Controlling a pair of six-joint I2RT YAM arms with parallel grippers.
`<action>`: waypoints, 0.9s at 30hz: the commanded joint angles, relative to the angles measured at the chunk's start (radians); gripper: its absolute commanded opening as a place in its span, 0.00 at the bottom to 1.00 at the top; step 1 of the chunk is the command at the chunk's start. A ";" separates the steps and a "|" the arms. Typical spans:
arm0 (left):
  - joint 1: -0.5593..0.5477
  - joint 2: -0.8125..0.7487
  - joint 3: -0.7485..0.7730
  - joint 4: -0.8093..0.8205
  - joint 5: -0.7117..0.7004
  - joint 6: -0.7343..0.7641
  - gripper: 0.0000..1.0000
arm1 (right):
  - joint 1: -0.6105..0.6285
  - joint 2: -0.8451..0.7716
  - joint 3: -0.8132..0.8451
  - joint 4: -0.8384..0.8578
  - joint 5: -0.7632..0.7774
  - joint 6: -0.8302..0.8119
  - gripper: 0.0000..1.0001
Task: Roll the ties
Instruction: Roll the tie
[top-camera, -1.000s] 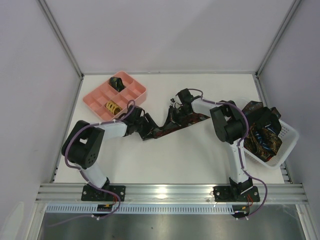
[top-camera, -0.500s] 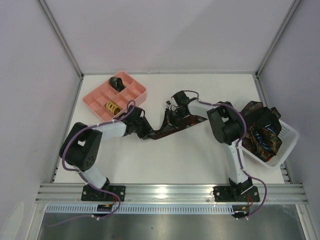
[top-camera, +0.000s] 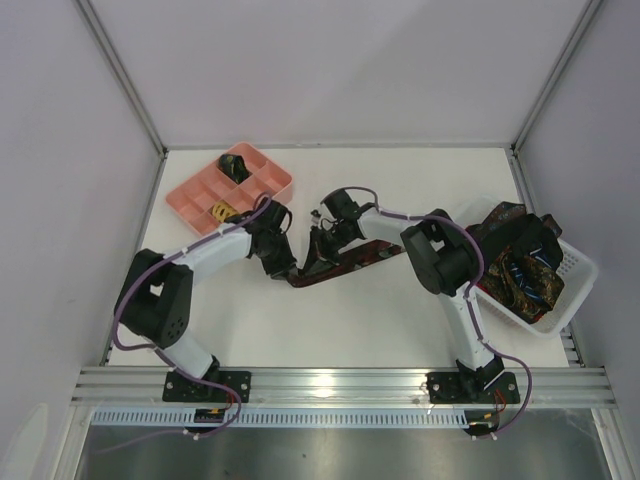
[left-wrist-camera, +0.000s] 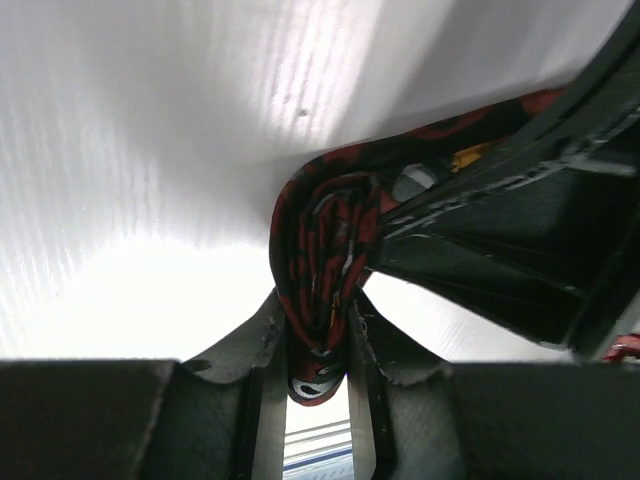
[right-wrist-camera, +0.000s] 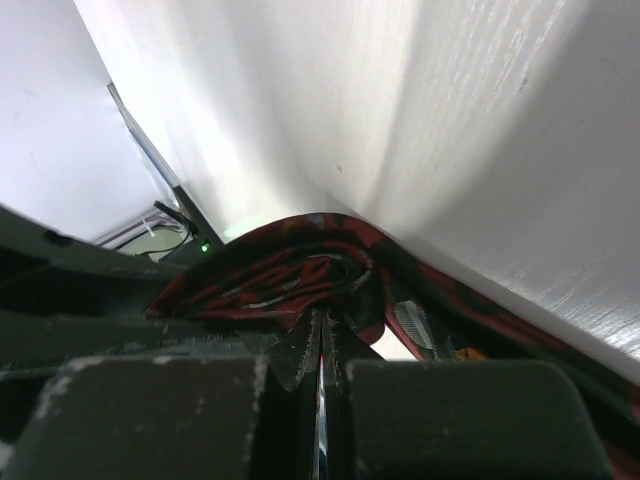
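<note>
Along the near edge of the table (top-camera: 400, 330): the bases of both arms, bolted side by side. Middle of the table: one red-patterned tie (top-camera: 350, 258), dark ground with red figures, its long axis on a diagonal from near-left to far-right. Its right-hand length lies flat on the surface, and its left-hand end is doubled into a raised fold between the two grippers. At the near-left end of that fold, the left gripper (top-camera: 288, 270): fingers (left-wrist-camera: 258, 345) clamped on the doubled cloth, which stands on edge between them in the left wrist view, with the loop turned away from the camera. Just beyond, on the fold's far side, the right gripper (top-camera: 318, 243): fingers (right-wrist-camera: 285, 365) pressed together, with the edge of the fold pinched at their tips. A small grey label patch (right-wrist-camera: 408, 322) on the tie lies beside those tips; any writing on it is too blurred to read. Right edge of the table: white mesh basket (top-camera: 578, 268) holding a heap of loose ties (top-camera: 520, 265), dark with blue and yellow patterning. Far-left corner: pink compartment tray (top-camera: 195, 192), set askew to the table's edges, with one dark rolled tie (top-camera: 236, 165) in its farthest compartment and one yellow-patterned rolled tie (top-camera: 222, 211) in a compartment on its near side.
</note>
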 joint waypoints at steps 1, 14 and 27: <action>-0.046 0.045 0.158 -0.026 -0.030 0.050 0.16 | 0.014 0.018 0.009 -0.014 0.030 0.006 0.00; -0.141 0.228 0.349 -0.126 -0.081 0.042 0.15 | -0.018 -0.025 -0.060 0.003 0.039 0.005 0.00; -0.138 0.154 0.319 -0.169 -0.156 0.051 0.00 | -0.055 -0.069 -0.066 -0.041 0.076 -0.041 0.00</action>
